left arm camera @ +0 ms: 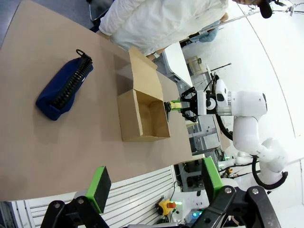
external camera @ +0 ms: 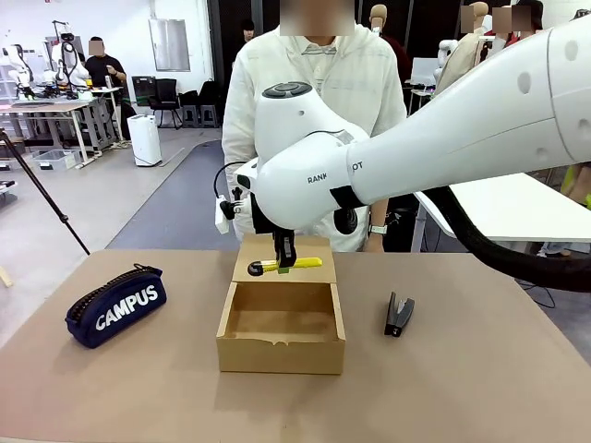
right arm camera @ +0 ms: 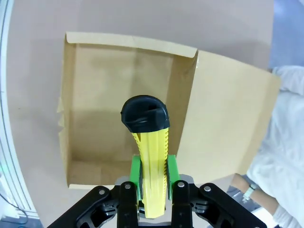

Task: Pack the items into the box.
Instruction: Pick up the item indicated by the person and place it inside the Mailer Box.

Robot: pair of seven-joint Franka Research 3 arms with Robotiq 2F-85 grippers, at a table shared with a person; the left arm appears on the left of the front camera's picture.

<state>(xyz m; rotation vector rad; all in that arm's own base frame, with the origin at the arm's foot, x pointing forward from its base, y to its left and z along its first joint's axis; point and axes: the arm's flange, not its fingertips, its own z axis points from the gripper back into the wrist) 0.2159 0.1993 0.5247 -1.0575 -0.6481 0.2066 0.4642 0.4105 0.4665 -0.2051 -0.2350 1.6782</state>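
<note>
As the right gripper [external camera: 283,251] hangs clamped on the utility knife [external camera: 288,266], the knife sits level above the far edge of the open box [external camera: 282,355], over its lid flap [external camera: 259,247]. It looks best to bring it forward over the cavity, go low, then release along one wall to leave room. On the tabletop [external camera: 480,388], the pencil case [external camera: 117,306] lies left of the box and the stapler [external camera: 399,315] right. The left gripper [left arm camera: 156,171] stands wide apart, empty.
</note>
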